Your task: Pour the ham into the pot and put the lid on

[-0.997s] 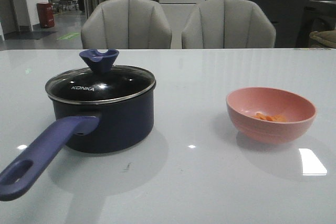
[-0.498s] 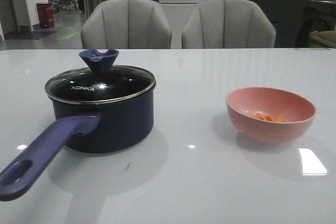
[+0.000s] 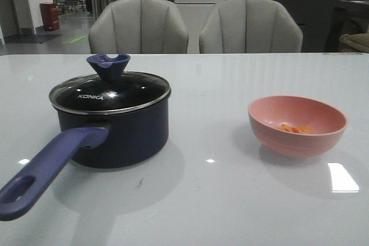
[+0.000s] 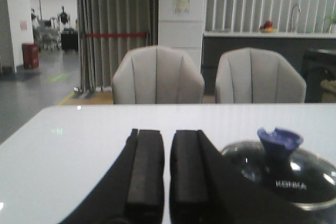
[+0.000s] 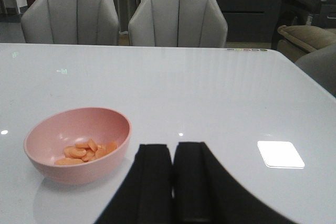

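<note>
The navy pot point(image 3: 115, 133) stands at the table's left, its purple-blue handle point(image 3: 46, 171) pointing toward the front left. The glass KONKA lid point(image 3: 109, 91) with its blue knob point(image 3: 108, 64) sits on it; the lid also shows in the left wrist view point(image 4: 286, 179). The ham point(image 3: 297, 128), several thin orange slices, lies in the pink bowl point(image 3: 297, 125) at the right, also in the right wrist view point(image 5: 84, 151). My left gripper point(image 4: 167, 132) is shut and empty, left of the lid. My right gripper point(image 5: 173, 145) is shut and empty, right of the bowl point(image 5: 79, 142). Neither gripper shows in the front view.
Two grey chairs point(image 3: 138, 27) point(image 3: 251, 26) stand behind the table's far edge. A bright light reflection point(image 3: 343, 177) lies on the white table point(image 3: 213, 200) by the bowl. A counter runs along the back wall.
</note>
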Robot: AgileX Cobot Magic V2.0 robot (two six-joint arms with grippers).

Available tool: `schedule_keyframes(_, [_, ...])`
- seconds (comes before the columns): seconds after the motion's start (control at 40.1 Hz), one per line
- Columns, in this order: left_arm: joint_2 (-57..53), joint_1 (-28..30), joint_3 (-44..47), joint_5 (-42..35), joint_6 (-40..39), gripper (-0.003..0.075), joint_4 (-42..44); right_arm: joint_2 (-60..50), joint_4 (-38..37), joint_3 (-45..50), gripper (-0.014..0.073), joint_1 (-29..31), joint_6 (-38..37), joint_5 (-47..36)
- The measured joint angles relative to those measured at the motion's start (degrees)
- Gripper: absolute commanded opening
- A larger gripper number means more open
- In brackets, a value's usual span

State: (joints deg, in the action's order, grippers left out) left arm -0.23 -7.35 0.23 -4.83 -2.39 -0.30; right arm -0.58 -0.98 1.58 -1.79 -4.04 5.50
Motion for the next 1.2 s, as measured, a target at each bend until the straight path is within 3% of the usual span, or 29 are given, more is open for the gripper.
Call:
schedule_keyframes(0.15, [0.0, 0.0, 0.0, -10.89, 0.0, 0.0132, 0.0, 0.0, 0.0, 0.0, 0.0148, 0.0, 0.0, 0.0])
schedule_keyframes(0.224, [0.0, 0.0, -0.73, -12.32, 0.0, 0.0132, 0.0, 0.0, 0.0, 0.0, 0.0148, 0.0, 0.0, 0.0])
schedule_keyframes(0.349, [0.11, 0.0, -6.59, -4.09, 0.0, 0.0132, 0.3, 0.0, 0.0, 0.0, 0.0148, 0.0, 0.0, 0.0])
schedule_keyframes(0.598, [9.08, 0.0, -23.12, 20.11, 0.0, 0.0132, -1.17, 0.0, 0.0, 0.0, 0.0148, 0.0, 0.0, 0.0])
schedule_keyframes(0.972, [18.47, 0.0, -25.67, 27.13, 0.0, 0.014, -4.36, 0.0, 0.0, 0.0, 0.0148, 0.0, 0.0, 0.0])
schedule_keyframes(1.097, [20.78, 0.0, -25.67, 27.86, 0.0, 0.0208, -4.73, 0.0, 0.0, 0.0, 0.0148, 0.0, 0.0, 0.0])
schedule_keyframes(1.196, [23.05, 0.0, -25.67, 28.09, 0.0, 0.0369, -4.73, 0.0, 0.0, 0.0, 0.0148, 0.0, 0.0, 0.0])
